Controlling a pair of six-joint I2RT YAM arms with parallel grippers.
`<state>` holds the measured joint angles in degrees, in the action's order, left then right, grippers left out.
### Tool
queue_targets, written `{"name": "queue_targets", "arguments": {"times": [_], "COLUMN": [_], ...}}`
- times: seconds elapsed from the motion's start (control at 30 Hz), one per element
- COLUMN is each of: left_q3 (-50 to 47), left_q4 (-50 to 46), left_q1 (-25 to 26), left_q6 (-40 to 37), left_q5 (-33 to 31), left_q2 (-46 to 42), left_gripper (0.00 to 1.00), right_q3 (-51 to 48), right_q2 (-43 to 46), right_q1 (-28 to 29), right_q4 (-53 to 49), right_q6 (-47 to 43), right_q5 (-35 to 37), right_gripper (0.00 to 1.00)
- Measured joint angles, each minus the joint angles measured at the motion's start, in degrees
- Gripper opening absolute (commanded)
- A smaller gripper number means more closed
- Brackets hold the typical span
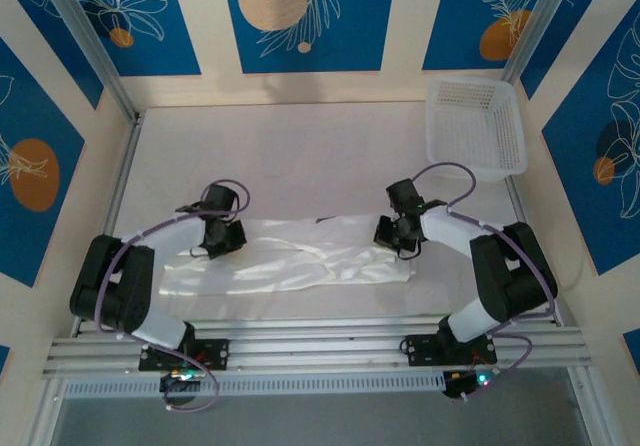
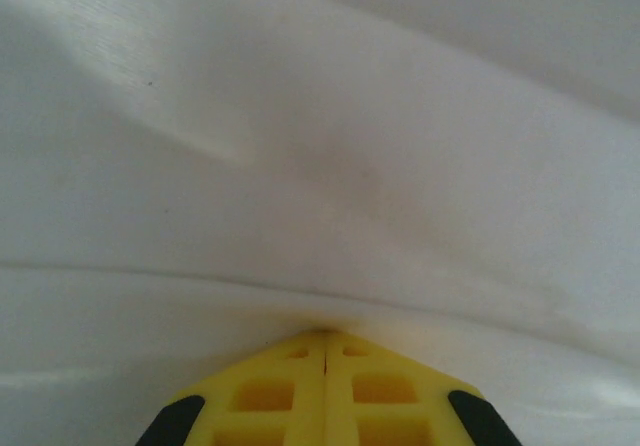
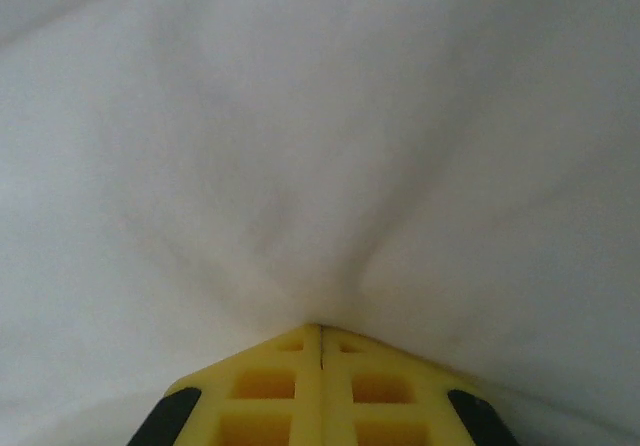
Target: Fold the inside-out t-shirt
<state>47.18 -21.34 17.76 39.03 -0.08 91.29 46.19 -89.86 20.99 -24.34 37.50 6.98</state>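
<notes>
Top external view: the inside-out t-shirt [image 1: 290, 264] lies flattened into a long white band across the near half of the table [image 1: 300, 146], running from about 9 o'clock to 3 o'clock of the table's middle, with soft wrinkles along its length. The left gripper [image 1: 215, 246] is down on the cloth at the band's 10 o'clock end. The right gripper [image 1: 398, 241] is down on the opposite end, at about 2 o'clock of the band. The two are well apart, with most of the shirt stretched between them. A white mesh basket [image 1: 478, 126] stands at the table's 1 o'clock corner, well clear of the shirt.

From the left wrist, the yellow fingers [image 2: 270, 398] are pressed together with only a thin seam between them. White fabric meets their tip at 12 o'clock, where a long fold line runs across from 9 o'clock to 3 o'clock and dips into the tip – the jaws are clenched on a pinch of the shirt.

From the right wrist, the yellow fingers [image 3: 265, 386] are likewise closed tight. Creases in the white cloth fan out from their tip towards 11 o'clock and 1 o'clock – this gripper too is grasping the shirt. Thin white fabric lies beyond the fingers in both wrist views, slightly blurred at close range.
</notes>
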Motion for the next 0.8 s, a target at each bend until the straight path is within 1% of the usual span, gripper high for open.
{"name": "queue_targets", "arguments": {"times": [0.1,0.2,0.3,0.37,0.43,0.57,0.67,0.73,0.8], "left_q3": [7.15,16.83,30.82,42.4,52.59,67.54,73.0,73.22,70.42], "left_q4": [1.99,2.75,0.81,-0.55,-0.96,-2.45,-3.13,-3.28,-1.97], "left_q1": [0.0,-0.07,-0.07,-0.11,-0.13,-0.17,-0.17,-0.17,-0.31], "left_q6": [0.11,-0.11,-1.07,-2.43,-3.76,-6.91,-10.1,-12.24,-14.23], "left_q5": [0.17,0.46,0.46,0.66,1.4,3.28,5.81,7.26,8.57], "left_q2": [6.99,15.02,24.92,32.65,39.43,48.63,51.71,51.67,49.9], "left_gripper": [0.0,0.0,0.0,0.0,0.0,0.0,0.0,0.0,0.0], "right_q3": [2.62,4.7,4.24,3.26,2.62,4.2,10.91,16.33,18.91], "right_q2": [-1.97,-3.67,-3.89,-3.91,-4.37,-8.66,-15.74,-20.0,-21.66], "right_q1": [0.39,0.61,2.67,6.8,12.35,25.22,31.76,34.01,35.34], "right_q4": [-2.38,-3.82,-2.16,0.9,4.42,12.74,16.52,16.2,15.91], "right_q6": [0.28,1.66,5.6,9.75,13.6,20.26,21.9,21.44,20.24], "right_q5": [0.57,-0.26,-3.3,-4.9,-6.05,-8.79,-11.78,-13.55,-13.9], "right_gripper": [0.0,0.0,0.01,0.02,0.04,0.04,0.04,0.05,0.07]}}
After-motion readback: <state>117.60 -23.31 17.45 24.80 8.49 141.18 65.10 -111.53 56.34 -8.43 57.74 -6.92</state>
